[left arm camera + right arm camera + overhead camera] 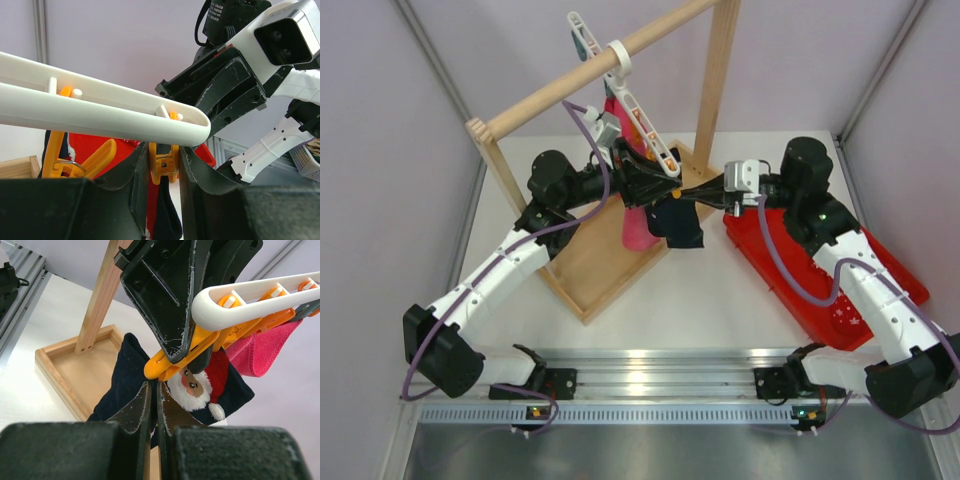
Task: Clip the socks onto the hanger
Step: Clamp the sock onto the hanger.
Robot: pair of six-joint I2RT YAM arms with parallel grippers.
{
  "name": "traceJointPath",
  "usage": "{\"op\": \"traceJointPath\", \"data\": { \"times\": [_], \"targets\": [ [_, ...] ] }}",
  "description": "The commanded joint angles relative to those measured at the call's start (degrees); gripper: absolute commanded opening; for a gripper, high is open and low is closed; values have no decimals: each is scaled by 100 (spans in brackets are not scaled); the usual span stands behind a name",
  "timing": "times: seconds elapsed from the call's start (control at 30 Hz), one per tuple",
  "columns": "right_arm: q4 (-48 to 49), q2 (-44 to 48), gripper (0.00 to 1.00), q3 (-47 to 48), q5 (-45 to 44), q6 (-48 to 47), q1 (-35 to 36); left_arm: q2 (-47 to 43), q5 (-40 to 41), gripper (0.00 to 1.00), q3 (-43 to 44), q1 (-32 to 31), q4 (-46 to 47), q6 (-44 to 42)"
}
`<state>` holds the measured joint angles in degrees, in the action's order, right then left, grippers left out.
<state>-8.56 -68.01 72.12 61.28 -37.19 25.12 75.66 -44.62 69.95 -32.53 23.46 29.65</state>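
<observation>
We find the left pincer (164,150) clenched on the orange end clip (161,167) of the hanger (100,120). The right pincer (154,395) is clenched on the navy sock (125,370), edge just under the clip mouth. Risk — if we release w/ too little fabric inside, the sock drops; pulling may swing the hanger.

Robot lab cell: plain pale partition walls (360,150), aluminium base rail (650,385) (arm mounts (545,382) on it)

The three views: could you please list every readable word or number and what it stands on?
No text can be read.
Black label on the right arm: white print, too blurred to read.
Sock: a Santa picture, no words.
</observation>
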Motion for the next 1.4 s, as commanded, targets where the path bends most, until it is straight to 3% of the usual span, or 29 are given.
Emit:
{"op": "traceJointPath", "data": {
  "times": [0.0,0.63,0.77,0.9,1.07,1.2,1.37],
  "targets": [
    [363,33,0,347,122,89,107,2,-688,0,-114,-95,-263,-196],
    [820,-55,0,558,69,704,89,-60,-653,1,-122,-78,-571,-451],
    [812,-72,0,575,-1,704,98,-95,-565,17,-78,-78,-703,-451],
    [733,-90,0,514,-107,625,89,-218,-285,43,-52,-78,-904,-548],
    [724,-125,0,426,-379,704,89,-551,137,64,-70,-78,-1343,-863],
    [750,-160,1,400,-546,818,89,-763,340,66,-61,-78,-1756,-1180],
    [759,-248,30,391,-740,1047,98,-930,515,66,-8,-78,-2572,-1820]
  ]
}}
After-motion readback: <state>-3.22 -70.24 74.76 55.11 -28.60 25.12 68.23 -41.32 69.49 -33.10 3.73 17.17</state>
